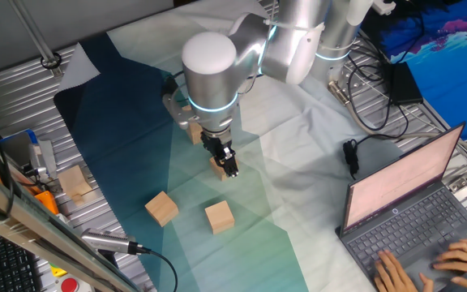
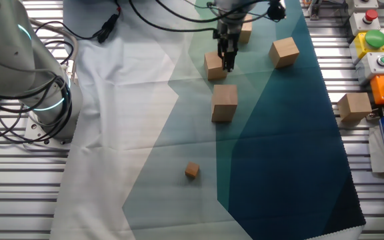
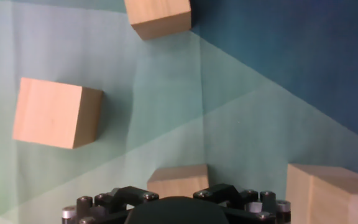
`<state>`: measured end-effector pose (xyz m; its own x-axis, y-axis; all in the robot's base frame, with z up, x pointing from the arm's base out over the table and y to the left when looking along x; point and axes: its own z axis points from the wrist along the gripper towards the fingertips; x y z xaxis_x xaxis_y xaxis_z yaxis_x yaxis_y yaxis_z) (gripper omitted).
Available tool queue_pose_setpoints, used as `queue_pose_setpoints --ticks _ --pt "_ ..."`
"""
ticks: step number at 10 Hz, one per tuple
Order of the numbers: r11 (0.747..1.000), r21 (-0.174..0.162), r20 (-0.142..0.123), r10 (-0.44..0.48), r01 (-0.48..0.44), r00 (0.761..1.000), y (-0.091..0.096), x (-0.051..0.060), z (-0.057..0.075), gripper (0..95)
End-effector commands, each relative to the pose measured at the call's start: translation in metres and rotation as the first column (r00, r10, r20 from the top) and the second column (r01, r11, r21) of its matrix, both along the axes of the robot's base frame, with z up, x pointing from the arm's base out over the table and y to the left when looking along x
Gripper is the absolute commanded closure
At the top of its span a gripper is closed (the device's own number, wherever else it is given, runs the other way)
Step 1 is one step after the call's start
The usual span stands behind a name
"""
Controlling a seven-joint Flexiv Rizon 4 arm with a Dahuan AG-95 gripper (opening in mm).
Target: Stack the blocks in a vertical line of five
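My gripper (image 1: 227, 165) is down at a tan block (image 1: 216, 169) on the cloth, also in the other fixed view (image 2: 213, 67). In the hand view this block (image 3: 178, 180) sits centred just beyond the gripper body, and the fingertips are hidden. The jaws do not grip it. A block (image 2: 224, 103) just beside it looks taller than one cube, and shows large at the hand view's lower right (image 3: 331, 193). The arm mostly hides it in one fixed view (image 1: 194, 134). Two more blocks (image 1: 161, 208) (image 1: 219, 217) lie apart on the cloth, also in the hand view (image 3: 58, 112) (image 3: 158, 15).
A much smaller tan cube (image 2: 191, 171) lies alone on the cloth. A paler cube (image 1: 75, 182) sits off the cloth on the metal table. A laptop (image 1: 412, 211) with hands on it is at one side. Cables (image 1: 371, 105) run past the arm's base.
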<state>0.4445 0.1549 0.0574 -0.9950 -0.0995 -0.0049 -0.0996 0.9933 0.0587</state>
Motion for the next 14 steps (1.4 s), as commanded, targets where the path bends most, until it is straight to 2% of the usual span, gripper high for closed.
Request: queue_pose_setpoints --ticks 1,4,5,6,11,14 --pt "1.000 -0.004 0.003 -0.003 0.003 1.000 0.001 -0.001 -0.008 19.0" --pt "1.000 -0.004 0.015 -0.002 0.002 1.000 0.000 -0.002 -0.016 19.0" --pt "1.000 -0.006 0.018 -0.010 0.011 1.000 0.000 -0.002 -0.018 38.0" --pt "0.999 -0.020 0.013 -0.038 0.038 0.999 0.000 -0.002 -0.018 95.0" --pt "0.998 -0.031 0.013 -0.046 0.046 0.999 -0.001 -0.001 -0.016 95.0" --pt "0.999 -0.025 0.005 -0.046 0.046 0.999 -0.004 0.001 -0.013 95.0"
